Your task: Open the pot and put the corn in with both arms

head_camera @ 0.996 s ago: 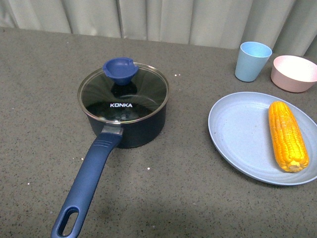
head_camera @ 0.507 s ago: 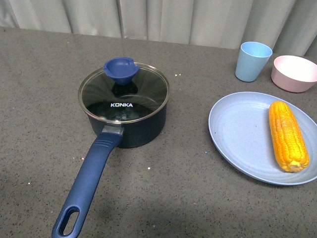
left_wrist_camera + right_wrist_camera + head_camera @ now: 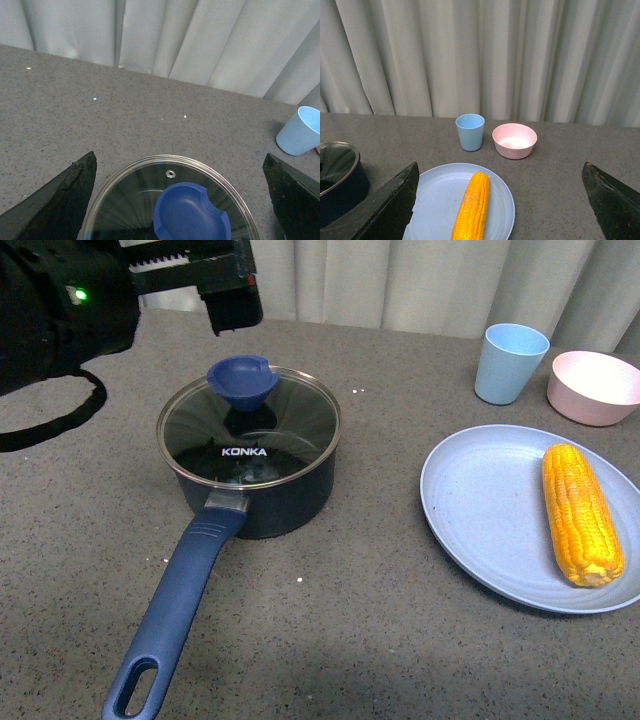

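While the lid (image 3: 250, 430) sits shut on the pot (image 3: 290, 505), mid-table, and the corn (image 3: 581, 515) lies on the plate (image 3: 480, 510) to its right, only the left gripper's approach is done. Left gripper (image 3: 179, 156) hovers spread above the knob (image 3: 243, 380); right gripper (image 3: 500, 167), also spread, faces the corn.

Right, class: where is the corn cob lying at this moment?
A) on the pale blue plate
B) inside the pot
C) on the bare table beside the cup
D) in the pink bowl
A: the corn lies on the blue plate, apart from the pot, which has its glass lid on.
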Tool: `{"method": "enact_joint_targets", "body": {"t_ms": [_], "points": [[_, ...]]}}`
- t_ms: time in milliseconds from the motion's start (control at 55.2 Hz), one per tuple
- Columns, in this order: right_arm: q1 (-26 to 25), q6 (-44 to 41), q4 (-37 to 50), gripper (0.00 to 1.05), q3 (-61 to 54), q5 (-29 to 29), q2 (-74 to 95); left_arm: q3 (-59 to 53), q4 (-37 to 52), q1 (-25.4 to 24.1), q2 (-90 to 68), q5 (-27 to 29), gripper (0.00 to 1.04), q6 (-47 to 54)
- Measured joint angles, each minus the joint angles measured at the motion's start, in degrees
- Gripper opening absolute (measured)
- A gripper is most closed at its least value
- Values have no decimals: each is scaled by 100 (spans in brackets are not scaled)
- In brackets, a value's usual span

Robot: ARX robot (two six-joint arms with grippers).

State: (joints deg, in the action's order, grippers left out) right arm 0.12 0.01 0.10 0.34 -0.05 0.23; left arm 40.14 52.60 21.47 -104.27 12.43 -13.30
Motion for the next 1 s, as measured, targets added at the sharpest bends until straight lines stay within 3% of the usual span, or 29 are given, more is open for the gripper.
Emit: {"method": "enact_joint_targets", "body": {"t_ms": [326, 996], "points": [[0, 0, 0, 95, 0, 0, 0, 533, 103, 42, -1069, -168, 98, 254], [0, 0, 0, 95, 0, 0, 0, 809, 129, 35, -1637, -474, 98, 299]]}}
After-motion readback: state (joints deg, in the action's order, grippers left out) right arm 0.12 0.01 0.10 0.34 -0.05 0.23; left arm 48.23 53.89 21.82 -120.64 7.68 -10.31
